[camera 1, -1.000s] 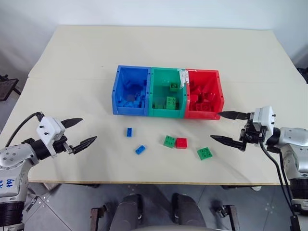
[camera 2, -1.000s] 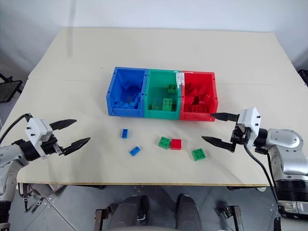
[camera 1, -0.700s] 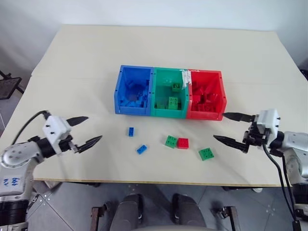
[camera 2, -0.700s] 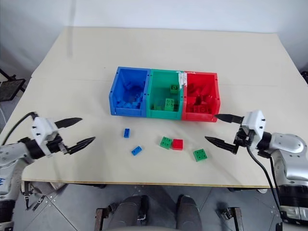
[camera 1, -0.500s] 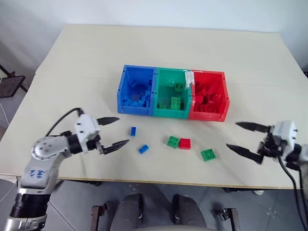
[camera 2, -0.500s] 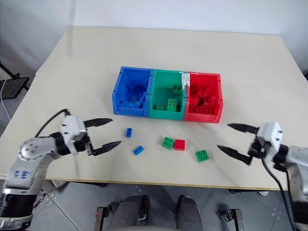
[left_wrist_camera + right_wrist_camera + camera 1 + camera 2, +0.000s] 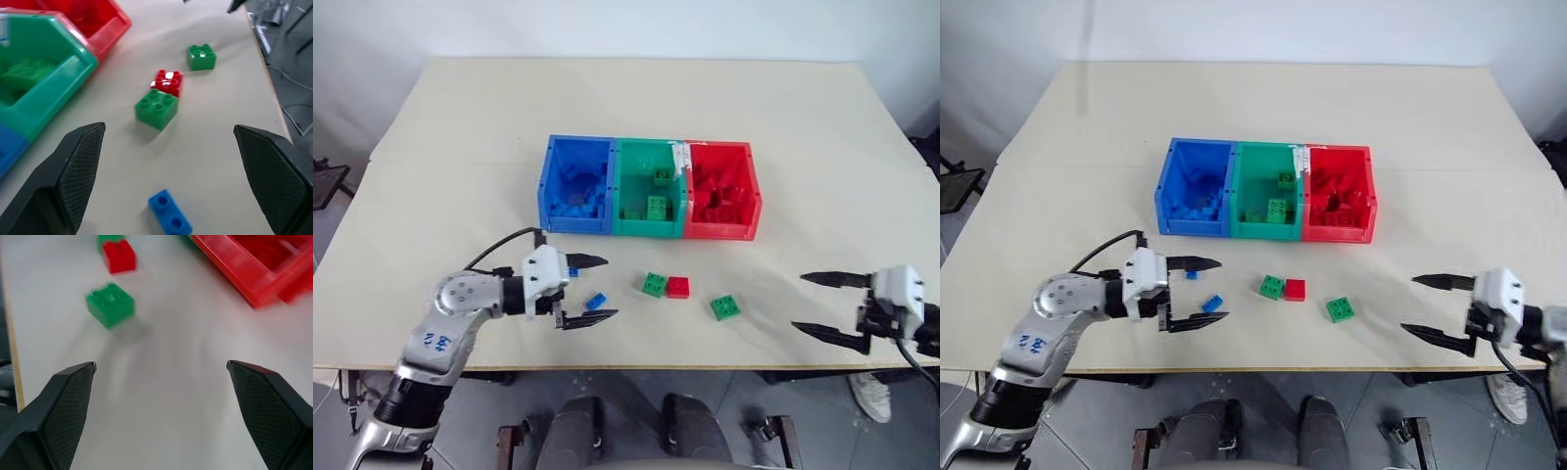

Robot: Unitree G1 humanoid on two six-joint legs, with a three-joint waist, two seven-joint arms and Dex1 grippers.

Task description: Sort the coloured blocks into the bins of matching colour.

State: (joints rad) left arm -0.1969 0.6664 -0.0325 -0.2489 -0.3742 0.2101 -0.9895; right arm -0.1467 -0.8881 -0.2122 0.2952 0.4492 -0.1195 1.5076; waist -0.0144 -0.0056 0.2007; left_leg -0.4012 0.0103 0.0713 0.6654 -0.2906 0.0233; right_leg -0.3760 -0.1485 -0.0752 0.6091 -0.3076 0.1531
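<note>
Cream bench (image 7: 460, 117) carrying three joined bins in a row at its middle: blue bin (image 7: 576, 186), green bin (image 7: 649, 189), red bin (image 7: 721, 192), each with bricks of its own colour inside. Loose blocks lie on the bench between the bins and the near edge. One narrow blue block (image 7: 573, 270) sits partly hidden behind the upper finger of the left tool (image 7: 589, 289); a second narrow blue block (image 7: 597, 301) lies between that tool's two fingers, touching neither as far as can be seen. One squarish green block (image 7: 655, 284) and the red block (image 7: 678, 287) lie side by side, touching. A second green block (image 7: 725, 306) lies apart from them, nearer the right edge. Left tool: fingers spread wide, holding nothing, low over the bench toward the near left. Right tool (image 7: 822, 304): fingers spread wide, holding nothing, at the near right corner of the bench, well apart from every block.
</note>
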